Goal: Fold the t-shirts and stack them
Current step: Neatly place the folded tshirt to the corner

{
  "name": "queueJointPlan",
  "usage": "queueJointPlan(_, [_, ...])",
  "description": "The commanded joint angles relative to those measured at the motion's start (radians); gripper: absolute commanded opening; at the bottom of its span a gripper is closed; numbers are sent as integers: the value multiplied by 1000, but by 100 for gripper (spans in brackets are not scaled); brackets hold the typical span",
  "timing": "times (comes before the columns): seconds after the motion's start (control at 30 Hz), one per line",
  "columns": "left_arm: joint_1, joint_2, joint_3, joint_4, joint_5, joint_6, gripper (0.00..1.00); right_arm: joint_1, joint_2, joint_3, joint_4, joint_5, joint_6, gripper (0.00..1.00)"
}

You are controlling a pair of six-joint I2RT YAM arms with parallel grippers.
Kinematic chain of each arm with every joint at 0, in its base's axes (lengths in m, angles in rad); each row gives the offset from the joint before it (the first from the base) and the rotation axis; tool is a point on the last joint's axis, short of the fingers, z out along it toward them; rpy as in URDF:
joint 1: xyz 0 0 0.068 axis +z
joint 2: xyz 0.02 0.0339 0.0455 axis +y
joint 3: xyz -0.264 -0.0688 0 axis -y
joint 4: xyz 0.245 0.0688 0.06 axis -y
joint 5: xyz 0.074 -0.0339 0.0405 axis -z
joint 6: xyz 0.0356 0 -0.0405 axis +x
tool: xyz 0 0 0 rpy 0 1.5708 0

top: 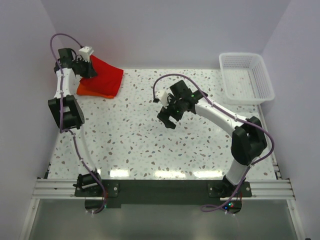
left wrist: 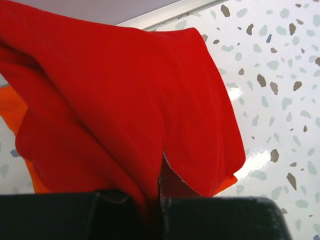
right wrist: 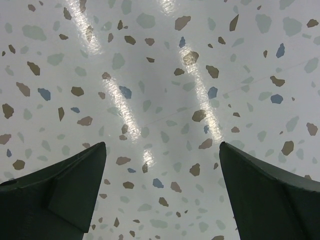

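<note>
A red t-shirt (top: 107, 76) hangs from my left gripper (top: 86, 68) at the back left corner, draped over an orange t-shirt (top: 86, 89) that lies on the table. In the left wrist view the red t-shirt (left wrist: 125, 95) fills most of the frame, pinched between my shut fingers (left wrist: 200, 215), with the orange t-shirt (left wrist: 15, 112) showing beneath it. My right gripper (top: 167, 117) hovers open and empty over the middle of the table; its fingers (right wrist: 65, 190) stand wide apart above bare speckled tabletop.
A white mesh basket (top: 246, 77) sits at the back right corner. The speckled table (top: 150, 145) is walled at the back and on both sides. A metal rail (top: 160, 187) runs along the near edge by the arm bases.
</note>
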Motion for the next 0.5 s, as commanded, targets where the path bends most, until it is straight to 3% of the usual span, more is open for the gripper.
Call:
queueJointPlan(0.0, [15, 21, 45, 56, -54, 95, 4, -5, -1, 45, -24, 15, -19, 99])
queueJointPlan(0.1, [23, 39, 42, 67, -83, 151, 16, -9, 5, 55, -33, 15, -23, 99])
queueJointPlan(0.13, [28, 39, 37, 81, -97, 158, 26, -9, 5, 61, -39, 13, -23, 99])
queueJointPlan(0.2, [48, 50, 43, 114, -135, 184, 35, -11, 6, 64, -52, 10, -25, 99])
queueJointPlan(0.23, [54, 53, 45, 125, -149, 198, 46, -14, 6, 65, -53, 7, -26, 99])
queueJointPlan(0.33, [72, 56, 60, 160, -222, 250, 63, -14, 9, 70, -59, 3, -26, 99])
queueJointPlan(0.47, [100, 4, 43, 250, -295, 241, 73, -15, 9, 67, -59, 0, -31, 99])
